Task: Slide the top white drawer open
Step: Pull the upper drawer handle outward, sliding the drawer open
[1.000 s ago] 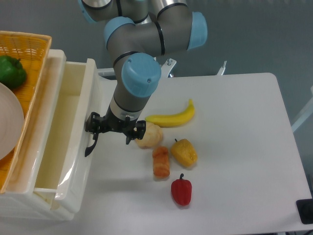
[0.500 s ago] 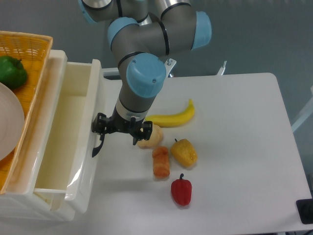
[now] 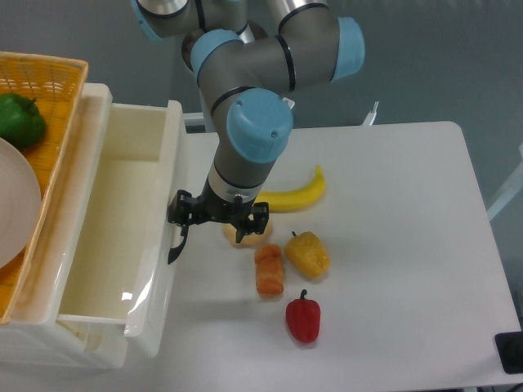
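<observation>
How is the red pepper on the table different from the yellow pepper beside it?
The red pepper is red and stands nearest the table's front edge; the yellow pepper is yellow and lies farther back, closer to the banana. The red pepper shows a dark stem on top; the yellow pepper's stem is dark too. Both rest loose on the white table.

Robotics lab bench, not a kitchen. My arm (image 3: 245, 122) is an industrial unit with grey links and blue joint caps, standing at a plain white table (image 3: 392, 245) against a bare grey floor. Fixed overhead camera view. The food looks like plastic props laid out loose on the tabletop: banana (image 3: 290, 196), yellow pepper (image 3: 308, 255), red pepper (image 3: 303, 318), an orange piece (image 3: 269, 270). A white plastic drawer cabinet (image 3: 90, 269) sits at the table's left with a wicker basket (image 3: 41, 82) on top. Bare metal frame legs (image 3: 507, 192) at the right edge.
</observation>
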`<control>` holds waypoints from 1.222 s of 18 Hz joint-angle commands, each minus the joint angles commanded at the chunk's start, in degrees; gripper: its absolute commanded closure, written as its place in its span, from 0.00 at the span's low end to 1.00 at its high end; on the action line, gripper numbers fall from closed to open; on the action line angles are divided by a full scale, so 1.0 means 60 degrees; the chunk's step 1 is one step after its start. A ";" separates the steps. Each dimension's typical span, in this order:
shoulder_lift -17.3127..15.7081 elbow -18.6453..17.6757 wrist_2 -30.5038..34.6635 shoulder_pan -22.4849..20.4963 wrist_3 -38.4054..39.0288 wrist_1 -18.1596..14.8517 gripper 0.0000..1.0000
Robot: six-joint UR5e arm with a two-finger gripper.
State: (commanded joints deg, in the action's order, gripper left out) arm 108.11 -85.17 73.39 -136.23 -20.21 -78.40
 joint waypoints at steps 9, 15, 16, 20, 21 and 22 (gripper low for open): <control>0.0000 0.0015 0.0000 -0.0351 -0.0307 -0.0015 0.00; 0.0000 0.0059 -0.0015 -0.0542 -0.0337 0.0000 0.00; 0.0029 0.0073 -0.0015 -0.0571 -0.0337 -0.0015 0.00; 0.0044 0.0088 -0.0044 -0.0674 -0.0337 -0.0015 0.00; 0.0044 0.0088 -0.0044 -0.0674 -0.0337 -0.0015 0.00; 0.0058 0.0088 -0.0044 -0.0674 -0.0337 -0.0015 0.00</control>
State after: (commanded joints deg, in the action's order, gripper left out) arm 108.46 -84.64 73.13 -140.27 -22.24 -78.49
